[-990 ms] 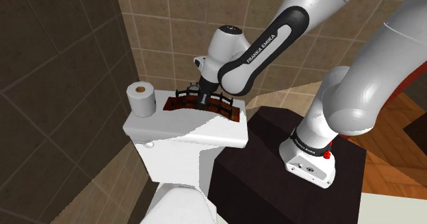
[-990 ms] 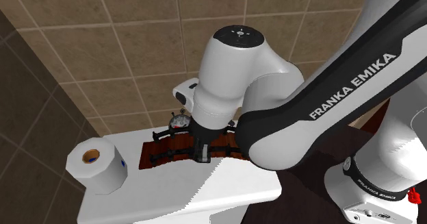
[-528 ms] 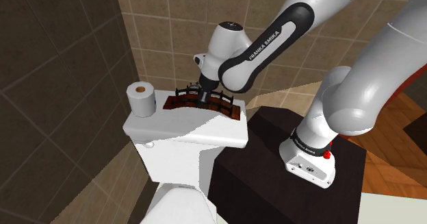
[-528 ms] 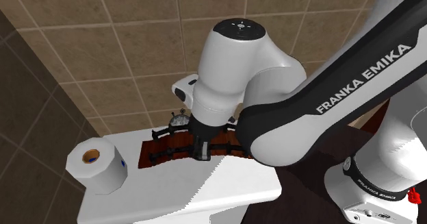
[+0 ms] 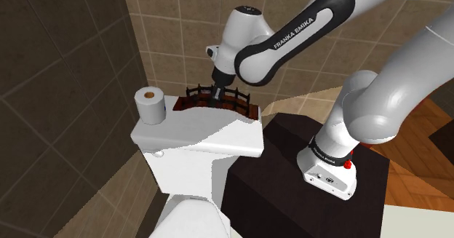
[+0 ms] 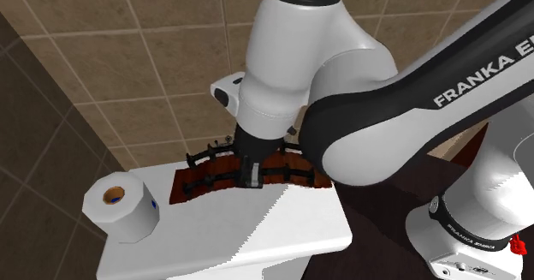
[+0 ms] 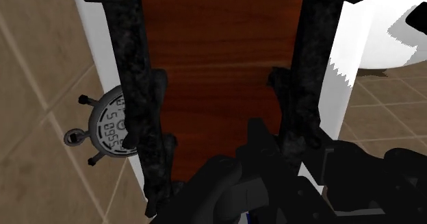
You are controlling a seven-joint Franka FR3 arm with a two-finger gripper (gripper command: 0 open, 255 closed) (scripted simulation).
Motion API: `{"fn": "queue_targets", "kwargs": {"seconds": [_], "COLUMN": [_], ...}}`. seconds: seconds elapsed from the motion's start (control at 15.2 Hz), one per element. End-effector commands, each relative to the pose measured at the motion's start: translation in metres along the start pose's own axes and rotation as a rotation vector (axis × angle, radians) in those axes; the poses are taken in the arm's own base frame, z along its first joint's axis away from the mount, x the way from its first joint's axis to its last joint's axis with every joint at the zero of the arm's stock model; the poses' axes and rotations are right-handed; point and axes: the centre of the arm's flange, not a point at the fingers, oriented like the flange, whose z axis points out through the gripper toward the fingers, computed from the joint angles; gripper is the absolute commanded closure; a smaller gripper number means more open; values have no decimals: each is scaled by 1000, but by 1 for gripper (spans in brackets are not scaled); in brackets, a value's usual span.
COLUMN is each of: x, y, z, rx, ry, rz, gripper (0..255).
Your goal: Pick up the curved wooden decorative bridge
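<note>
The curved bridge (image 5: 240, 107) has a red-brown deck and dark railings. It hangs level, just above the white toilet tank lid (image 5: 196, 133). My gripper (image 5: 216, 97) comes down on its middle and is shut on one railing. In the second exterior view the gripper (image 6: 252, 175) clasps the near railing of the bridge (image 6: 195, 182), above the lid (image 6: 257, 235). In the wrist view the black fingers (image 7: 259, 144) pinch a dark railing (image 7: 304, 85) beside the bridge deck (image 7: 219, 58).
A toilet paper roll (image 5: 150, 104) stands on the lid's end at the shoulder view's left, also visible as the roll (image 6: 124, 203). A small round clock (image 7: 108, 128) is behind the bridge. A tiled wall rises close behind. My dark stand (image 5: 291, 178) flanks the tank.
My gripper has risen, and the bridge has come up off the tank lid with it. The roll has not moved.
</note>
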Motion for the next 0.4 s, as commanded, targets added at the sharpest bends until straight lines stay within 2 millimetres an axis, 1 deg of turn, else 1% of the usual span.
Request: {"fn": "queue_targets", "kwargs": {"seconds": [0.0,0.2,0.33], "x": [3,7,7], "y": [-1,0,0], "z": [-11,-27,-27], "rx": [0,0,0], "ry": [1,1,1], "rz": [0,0,0], "gripper": [255,255,255]}}
